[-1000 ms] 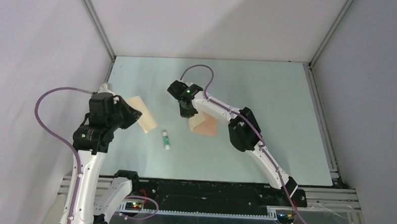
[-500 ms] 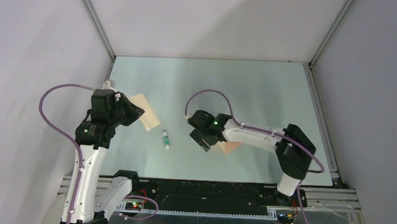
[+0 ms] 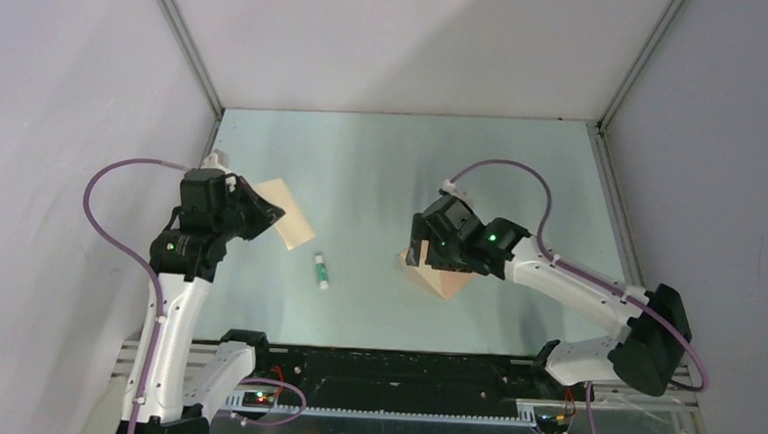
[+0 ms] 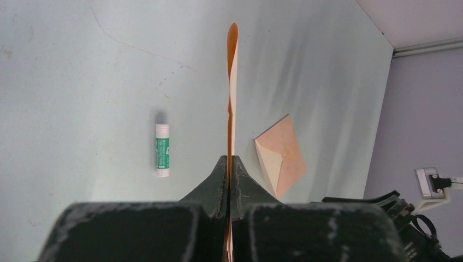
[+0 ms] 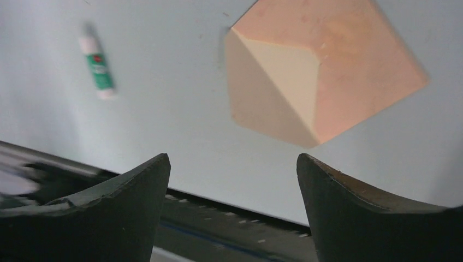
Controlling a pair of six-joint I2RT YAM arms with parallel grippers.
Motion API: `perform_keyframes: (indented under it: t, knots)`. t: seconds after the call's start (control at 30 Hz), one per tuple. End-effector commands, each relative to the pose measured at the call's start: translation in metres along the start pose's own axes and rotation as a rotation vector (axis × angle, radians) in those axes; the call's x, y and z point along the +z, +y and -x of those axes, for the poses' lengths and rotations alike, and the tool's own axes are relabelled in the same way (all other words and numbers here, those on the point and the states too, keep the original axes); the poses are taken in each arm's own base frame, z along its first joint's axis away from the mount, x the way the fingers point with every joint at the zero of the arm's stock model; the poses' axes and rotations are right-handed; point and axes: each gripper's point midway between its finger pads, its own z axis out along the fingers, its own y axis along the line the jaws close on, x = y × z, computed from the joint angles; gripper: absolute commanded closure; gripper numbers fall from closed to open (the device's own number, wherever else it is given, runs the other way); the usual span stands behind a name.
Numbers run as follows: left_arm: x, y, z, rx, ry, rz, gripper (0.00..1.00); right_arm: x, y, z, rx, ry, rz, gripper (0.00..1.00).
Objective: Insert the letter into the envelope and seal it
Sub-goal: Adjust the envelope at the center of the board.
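Overhead view of a pale green table [image 3: 383,158] with two robot arms.

The left gripper [image 3: 261,215] is clenched on one edge of the letter [image 3: 290,215], holding the peach-tan sheet off the table at the left side. The envelope [image 3: 446,278] lies flat on the table right of centre. The right gripper [image 3: 426,246] hovers over its left corner with its fingers spread wide and nothing in them. A green-and-white glue stick [image 3: 320,271] lies between the two arms.

The letter looks light and floppy. It will likely bend or flutter if moved fast, so a pinch near one short edge suits it, leaving the far edge free to lead into the pocket. The envelope is thin, probably slides easily, and needs pinning down or a grip on its flap.

The left wrist view shows the letter [image 4: 232,98] edge-on and slightly wavy between the closed pads of the left gripper [image 4: 230,161], which the overhead view hides. The right wrist view shows the envelope [image 5: 322,71] beyond the open right gripper [image 5: 232,161] with a paler cream triangle, apparently the flap. Whether the flap lies flat or is lifted cannot be told.
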Motion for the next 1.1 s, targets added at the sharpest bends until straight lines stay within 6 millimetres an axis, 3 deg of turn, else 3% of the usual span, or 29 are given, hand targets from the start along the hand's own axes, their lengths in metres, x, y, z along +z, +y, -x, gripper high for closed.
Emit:
perform_keyframes:
  t: [0.0, 0.13, 0.17, 0.2, 0.23, 0.37, 0.53, 0.63, 0.8, 1.07]
  knots:
    - [-0.002, -0.005, 0.001, 0.014, -0.007, -0.038, 1.0, -0.01, 0.024, -0.008, 0.525, 0.08, 0.1, 0.12]
    - [-0.007, -0.004, 0.0, 0.031, -0.008, -0.039, 1.0, -0.004, 0.026, -0.031, 0.83, 0.209, 0.143, 0.12]
    - [-0.008, -0.004, 0.0, 0.036, -0.01, -0.04, 1.0, -0.008, 0.035, -0.022, 0.948, 0.2, 0.208, 0.12]
    - [-0.009, -0.004, -0.002, 0.036, -0.006, -0.04, 1.0, 0.0, 0.029, -0.037, 0.995, 0.226, 0.192, 0.12]
    - [-0.01, -0.004, -0.002, 0.037, -0.006, -0.042, 1.0, -0.003, 0.034, -0.032, 1.086, 0.228, 0.225, 0.12]
    - [-0.014, -0.008, -0.005, 0.03, 0.001, -0.067, 1.0, 0.004, 0.032, -0.038, 1.229, 0.246, 0.179, 0.12]
    - [-0.015, -0.01, -0.007, 0.033, 0.006, -0.083, 1.0, 0.03, 0.027, -0.056, 1.353, 0.298, 0.132, 0.15]
    - [-0.014, -0.01, -0.01, 0.038, 0.024, -0.091, 1.0, 0.045, 0.031, -0.055, 1.417, 0.307, 0.154, 0.19]
    - [-0.015, -0.011, -0.011, 0.038, 0.023, -0.094, 1.0, 0.062, 0.031, -0.053, 1.456, 0.307, 0.153, 0.17]
    - [-0.011, -0.008, -0.014, 0.03, 0.034, -0.091, 1.0, 0.075, 0.009, -0.039, 1.52, 0.248, 0.135, 0.19]
